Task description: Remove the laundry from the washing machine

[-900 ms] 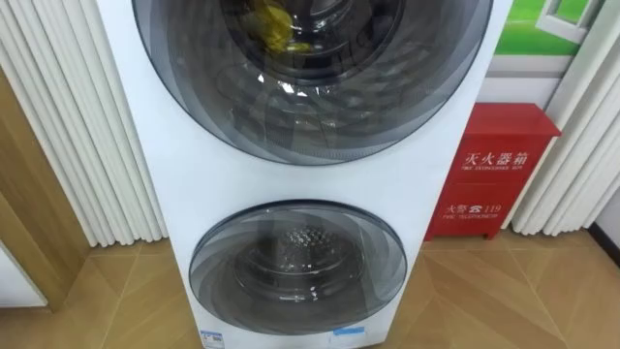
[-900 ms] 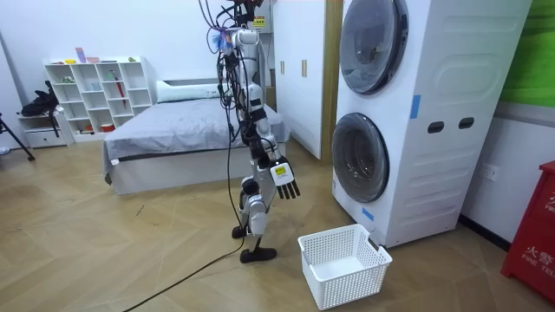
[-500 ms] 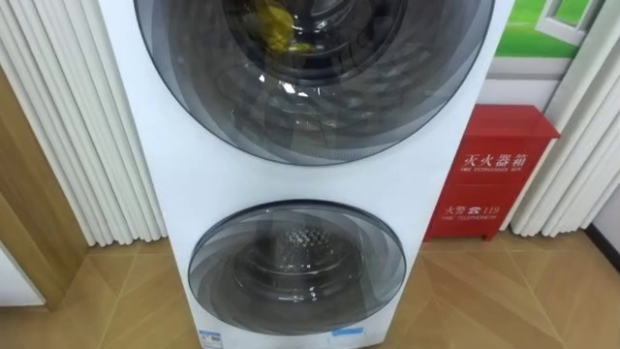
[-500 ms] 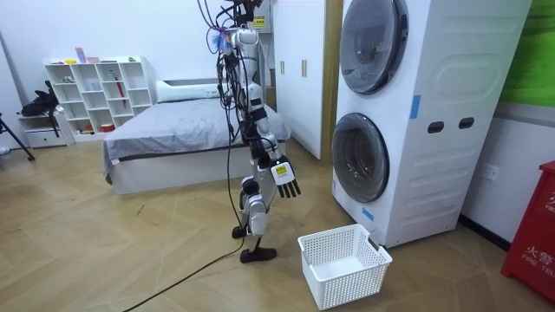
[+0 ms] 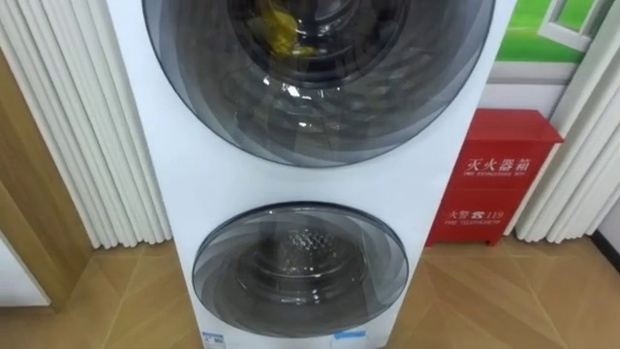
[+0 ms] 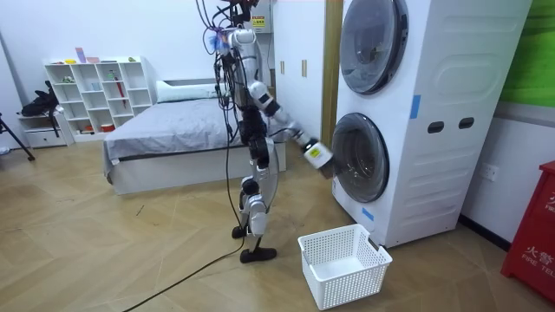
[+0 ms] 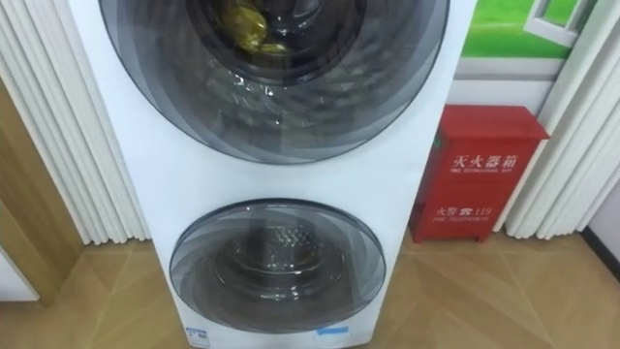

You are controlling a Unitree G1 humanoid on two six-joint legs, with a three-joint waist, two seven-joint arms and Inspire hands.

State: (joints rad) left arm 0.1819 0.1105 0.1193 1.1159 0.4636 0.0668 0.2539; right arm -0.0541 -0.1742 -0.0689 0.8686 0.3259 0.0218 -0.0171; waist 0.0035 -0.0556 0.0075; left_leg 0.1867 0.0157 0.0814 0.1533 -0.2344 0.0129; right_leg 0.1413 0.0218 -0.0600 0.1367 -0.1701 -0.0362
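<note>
1. Right hand point(image 6: 318, 156): held out at the end of a raised arm, close to the near edge of the lower door point(image 5: 298, 269). Contact cannot be confirmed, and I cannot tell whether the fingers are spread or curled. The robot stands upright facing the washer point(image 5: 174, 184).

2. Basket point(image 6: 347, 279): empty, on the floor just beside the washer's front corner and near the robot's feet. Risk: a forward step could catch it and shift it or upset the robot's balance.

3. Lower door: shut, and the drum behind the glass looks empty. Risk: the hand is nearest this door, so effort spent here would likely yield nothing. No handle can be made out, so fingers could slide off the smooth rim.

4. Upper door point(image 5: 320, 87): shut. The cloth point(image 5: 275, 27), yellow, lies inside this upper drum behind the glass. Risk: the reach is high for this robot, and a stretch could pull it off balance. A swinging door could also strike the arm.

5. Drop: cloth released from that height may miss the basket, which sits off to one side.

6. Red box point(image 5: 497, 174): beyond the washer by the wall, well apart, no concern.
</note>
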